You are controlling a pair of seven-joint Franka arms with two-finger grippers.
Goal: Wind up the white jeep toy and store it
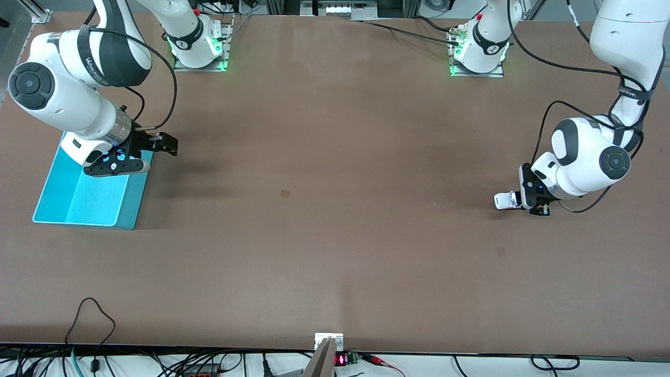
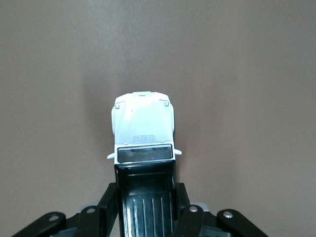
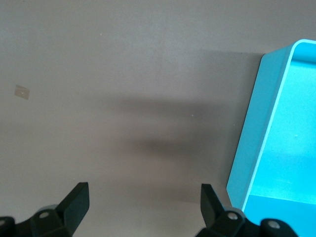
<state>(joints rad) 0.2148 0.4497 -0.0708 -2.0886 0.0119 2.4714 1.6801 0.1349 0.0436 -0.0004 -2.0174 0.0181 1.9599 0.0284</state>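
Front view: left claw (image 1: 531,201) is clamped on the white jeep toy (image 1: 506,200) low at the table (image 1: 335,209) toward the left arm's end, rear between its fingers, hood sticking out. Winding can't be judged; storing is not done. The turquoise bin (image 1: 86,196) is well apart with no toy inside. Right claw (image 1: 137,155), spread wide and holding nothing, waits over the bin's edge.

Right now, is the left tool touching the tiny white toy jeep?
Touching. The left wrist view shows the left tool clamped on the tiny white toy jeep's black rear.
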